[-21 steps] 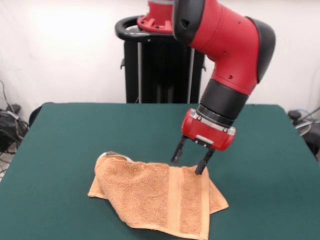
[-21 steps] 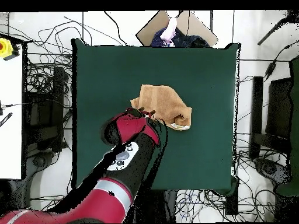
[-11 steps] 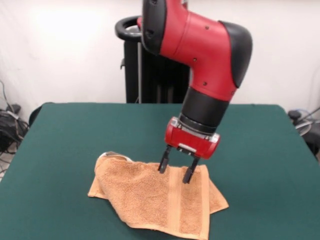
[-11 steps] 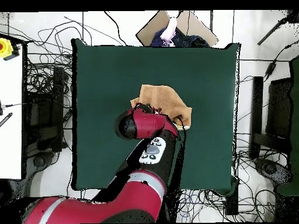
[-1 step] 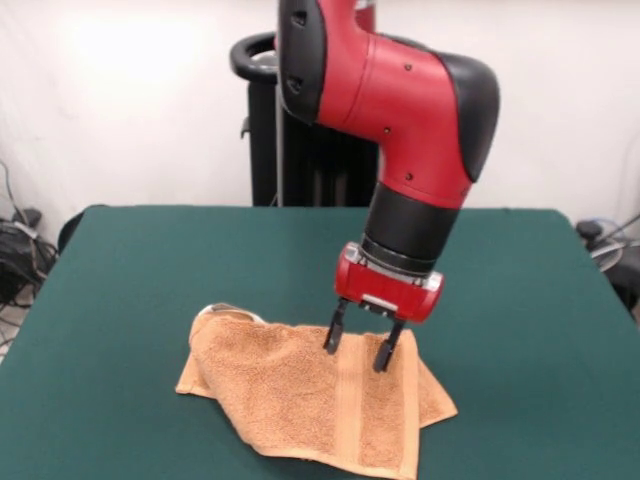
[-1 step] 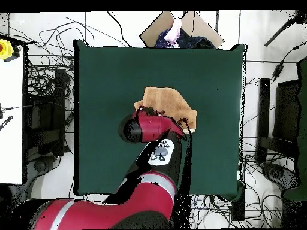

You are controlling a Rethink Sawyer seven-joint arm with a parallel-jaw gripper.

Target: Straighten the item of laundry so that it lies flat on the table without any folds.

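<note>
Orange-tan terry makes up the towel [image 5: 325,400], which lies rumpled in the lower middle of the front view on the dark green tabletop [image 5: 130,300]. It is not flat: its left part is bunched and doubled over, with a bit of white showing at the upper left corner, and another layer pokes out as a point at the lower right. A flat woven band runs down the right part of the cloth.

From the top of the frame the red and black arm [image 5: 400,110] comes down, and its gripper [image 5: 355,353] stands over the towel's upper edge with the fingers [image 5: 334,338] spread apart, nothing between them. Their tips are at the cloth beside the band; whether they press into it is hard to tell.

In the overhead view the towel [image 6: 168,99] sits near the middle of the tabletop [image 6: 102,78], and the arm [image 6: 150,129] covers its lower edge.
</note>
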